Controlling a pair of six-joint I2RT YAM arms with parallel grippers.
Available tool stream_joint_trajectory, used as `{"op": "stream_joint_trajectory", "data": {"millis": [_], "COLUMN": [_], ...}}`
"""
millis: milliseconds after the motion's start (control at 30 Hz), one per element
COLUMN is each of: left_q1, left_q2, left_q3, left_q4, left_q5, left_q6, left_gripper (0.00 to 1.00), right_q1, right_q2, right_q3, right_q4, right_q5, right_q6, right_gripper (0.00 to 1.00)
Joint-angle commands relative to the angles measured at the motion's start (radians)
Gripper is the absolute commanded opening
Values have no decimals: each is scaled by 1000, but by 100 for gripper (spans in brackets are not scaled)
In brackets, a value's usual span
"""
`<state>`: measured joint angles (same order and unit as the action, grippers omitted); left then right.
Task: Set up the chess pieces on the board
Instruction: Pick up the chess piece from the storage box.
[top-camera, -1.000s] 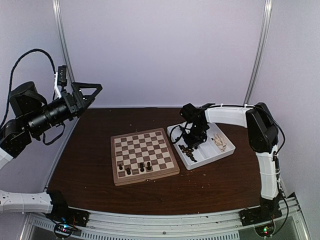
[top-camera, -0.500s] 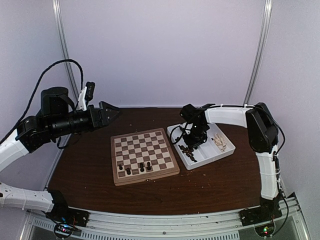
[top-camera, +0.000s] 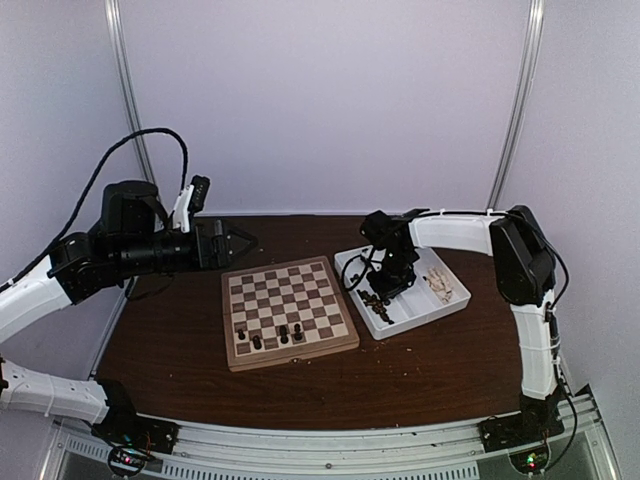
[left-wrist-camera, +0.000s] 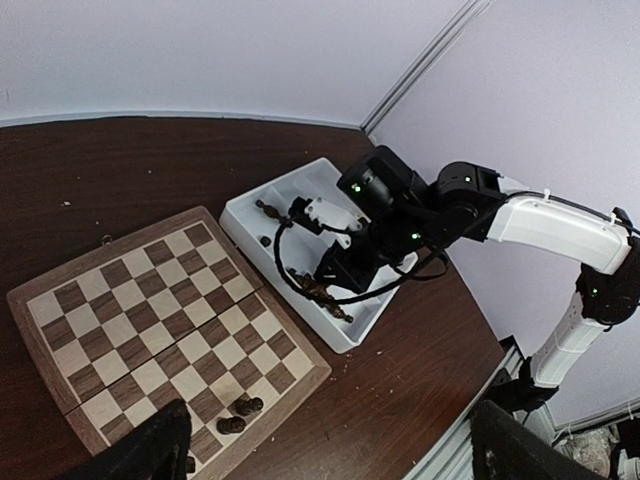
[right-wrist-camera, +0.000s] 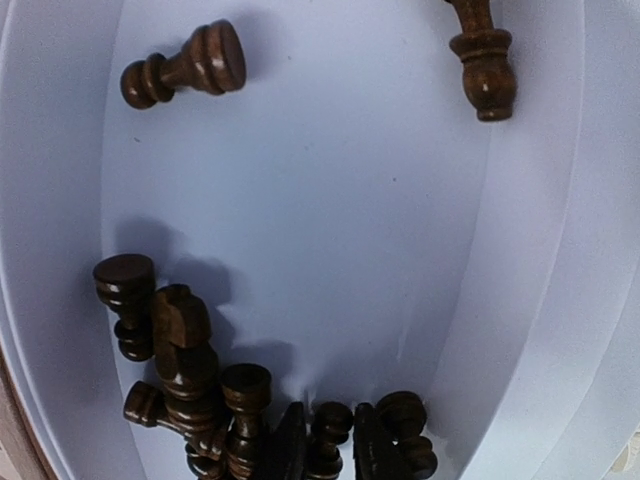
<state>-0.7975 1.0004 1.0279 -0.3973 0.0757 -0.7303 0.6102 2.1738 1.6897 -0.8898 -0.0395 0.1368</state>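
Dark brown wooden chess pieces (right-wrist-camera: 225, 420): most lie heaped in the near compartment of the white compartmented plastic tray (top-camera: 352, 262), which sits just beside the right edge of the square checkered wooden board (top-camera: 288, 295). Two more lie loose further up the same compartment. A few stand on the board's nearest rows; the remaining squares are bare.

Right gripper (top-camera: 385, 290): down in the heap. On its wrist view the fingertips (right-wrist-camera: 290, 445) stand close together with one piece between them, so it looks like a pinch. Compared with a second ago the gap is slightly narrower and the arm has barely moved. I read this as a grasp just closing.

Left gripper (top-camera: 240, 242): jaws spread wide, nothing between them. Over the last second the arm has swung in from far left and now hovers at the board's far-left corner.

Judgement: early in the task. The next lift must free one piece without dragging its neighbours. Pale cream pieces (top-camera: 440, 287) sit untouched in the tray's other compartment.
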Motion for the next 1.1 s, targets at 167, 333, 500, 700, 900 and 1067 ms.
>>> {"op": "stream_joint_trajectory", "data": {"millis": [167, 333, 500, 700, 900, 1067], "left_q1": [6, 6, 6, 6, 6, 6], "left_q2": [7, 26, 52, 77, 119, 172], "left_q3": [-16, -15, -12, -19, -19, -3], "left_q4": [21, 34, 41, 70, 89, 94], "left_q5": [15, 52, 79, 106, 148, 170], "left_q6": [60, 88, 99, 108, 130, 127], "left_gripper": [98, 98, 98, 98, 98, 98], "right_q1": [-3, -3, -3, -3, -1, 3], "right_q2": [13, -44, -124, -242, -357, -453], "right_q3": [14, -12, -41, -135, -276, -392], "right_q4": [-28, -2, 35, 167, 370, 562], "right_q5": [35, 35, 82, 44, -120, -257], "right_q6": [14, 6, -12, -50, -89, -81], "right_gripper": [16, 11, 8, 8, 9, 9]}}
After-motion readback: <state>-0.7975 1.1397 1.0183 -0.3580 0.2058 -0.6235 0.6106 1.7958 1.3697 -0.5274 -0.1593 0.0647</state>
